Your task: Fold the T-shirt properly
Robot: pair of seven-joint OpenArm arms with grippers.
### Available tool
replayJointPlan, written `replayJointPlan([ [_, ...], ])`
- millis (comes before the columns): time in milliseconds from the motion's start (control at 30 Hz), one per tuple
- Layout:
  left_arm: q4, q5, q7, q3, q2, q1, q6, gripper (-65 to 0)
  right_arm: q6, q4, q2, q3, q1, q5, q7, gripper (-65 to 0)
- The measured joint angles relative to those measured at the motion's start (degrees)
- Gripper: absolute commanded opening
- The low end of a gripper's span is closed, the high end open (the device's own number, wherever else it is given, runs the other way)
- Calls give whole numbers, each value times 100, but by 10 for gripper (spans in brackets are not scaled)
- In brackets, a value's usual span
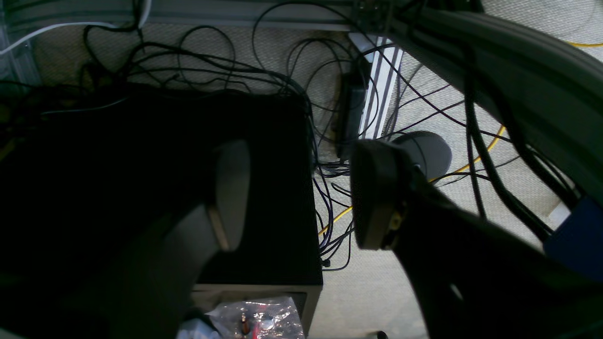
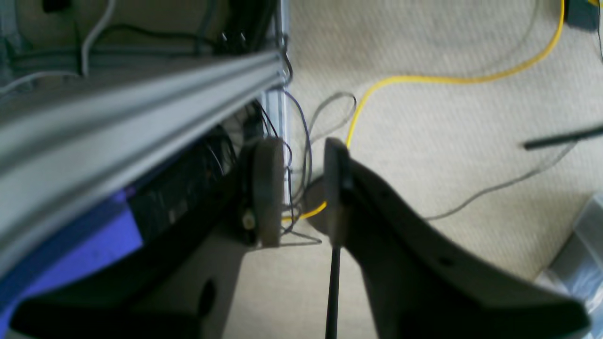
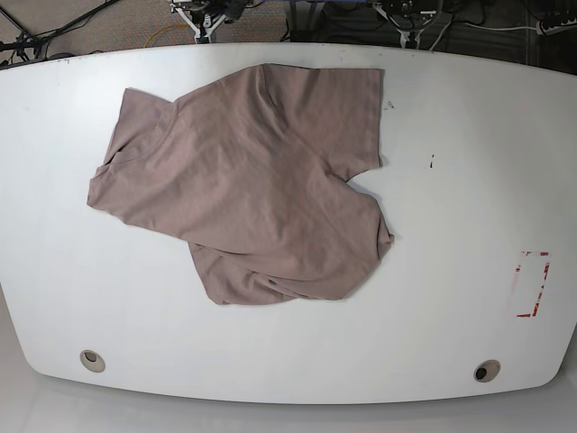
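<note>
The T-shirt (image 3: 261, 180) lies rumpled on the white table (image 3: 469, 180) in the base view. It is mauve-brown, skewed, with its lower part folded over on itself and one sleeve pointing to the far left. Both grippers show at the top edge of that view. In the left wrist view my left gripper (image 1: 301, 195) hangs open over the floor, beyond the table, with nothing between its fingers. My right gripper (image 2: 301, 188) also hangs over the carpet, its fingers a narrow gap apart and holding nothing. The T-shirt is out of both wrist views.
A red-marked rectangle (image 3: 532, 284) sits near the table's right edge, and two round holes (image 3: 91, 360) (image 3: 487, 371) near its front edge. Below the grippers are a black box (image 1: 141, 179), tangled cables, an aluminium rail (image 2: 141, 108) and a yellow cable (image 2: 447, 77).
</note>
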Motion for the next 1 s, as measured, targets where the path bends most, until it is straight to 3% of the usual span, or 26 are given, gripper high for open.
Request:
replayJointPlan([
  [467,208,-24,-120,-15,28,273,-4,-339,-4,7,11,2,-57,-2,-2,-514],
  [533,417,-26,-326,-15,48,446,-4,-339,-4,46,11,2,-122,4,4,-514],
  [800,1373,-42,-293,-26,153,1185,-4,-342,-4,1016,-22,4,-863,2,-24,-514],
  [1000,2765,-35,-273,-26,197,2057,-26,-342,7,1764,-101,2,-1469,26,-9,-514],
])
